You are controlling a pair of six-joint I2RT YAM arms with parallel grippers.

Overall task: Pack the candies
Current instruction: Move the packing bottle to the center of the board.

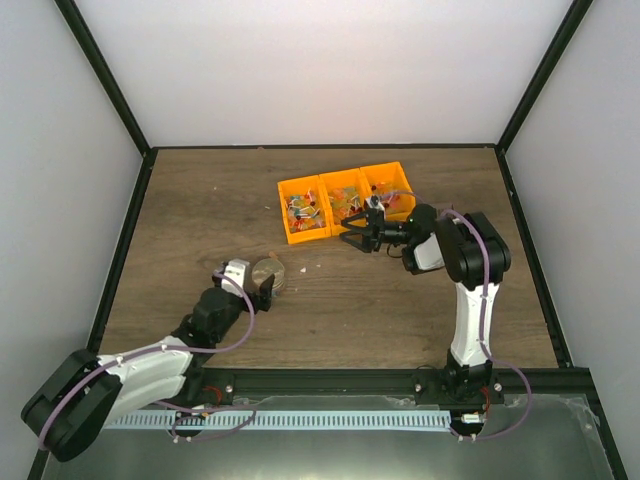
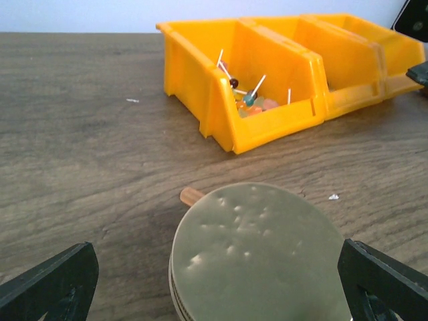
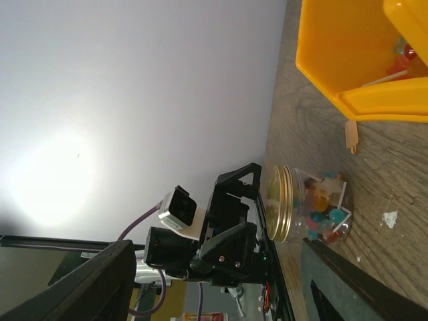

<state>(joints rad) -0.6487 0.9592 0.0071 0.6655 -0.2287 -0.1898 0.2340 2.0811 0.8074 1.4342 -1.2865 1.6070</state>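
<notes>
The candies, small lollipops and sweets in mixed colours, lie in three joined orange bins (image 1: 345, 200), and some show in the nearest bin (image 2: 251, 101). More candies (image 3: 326, 208) fill a clear jar (image 1: 274, 270) that stands upright under a round gold lid (image 2: 257, 254). My left gripper (image 1: 258, 285) is open, its fingers (image 2: 53, 284) well apart on either side of the lid. My right gripper (image 1: 352, 238) hangs open with nothing in it just in front of the middle bin, facing the jar.
A small brown stick-like piece (image 2: 190, 195) lies on the wood table just beyond the jar. A white scrap (image 2: 333, 196) lies to its right. Dark frame rails (image 1: 120, 260) and white walls border the table.
</notes>
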